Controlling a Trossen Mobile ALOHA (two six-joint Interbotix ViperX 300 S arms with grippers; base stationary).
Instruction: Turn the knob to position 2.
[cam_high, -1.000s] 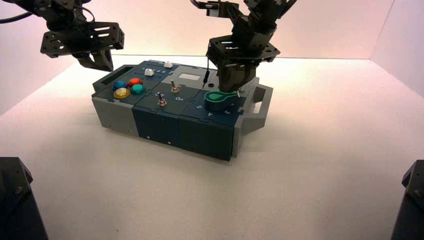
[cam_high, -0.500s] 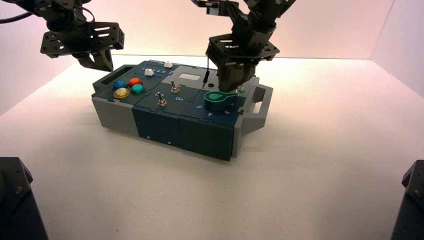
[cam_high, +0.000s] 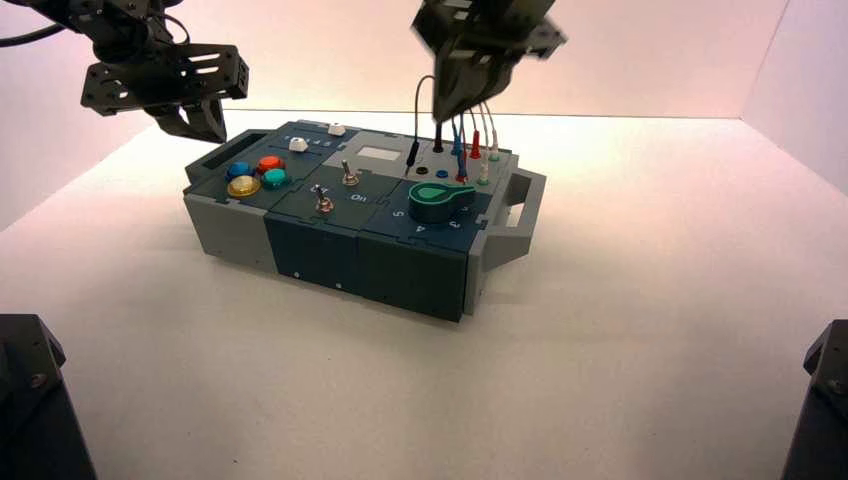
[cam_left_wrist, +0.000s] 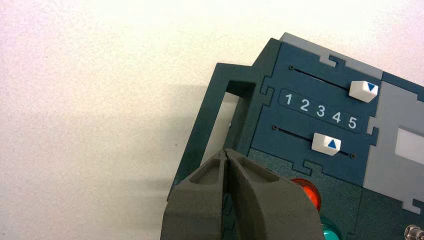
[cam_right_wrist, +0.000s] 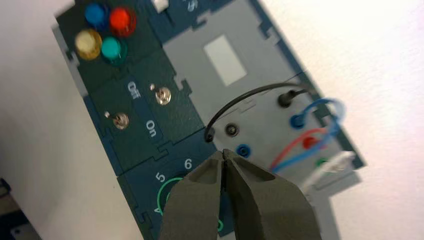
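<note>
High view: the right gripper (cam_high: 452, 100), fingers pressed together on nothing, was held clear above the knob (cam_high: 438, 201), apparently because turning was finished.

Black perforated arms, grey hands (cam_left_wrist: 240, 200)

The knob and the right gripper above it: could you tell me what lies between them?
In the high view, the plugged wires and their sockets stand between the knob and the raised right gripper; nothing else intervenes.
</note>
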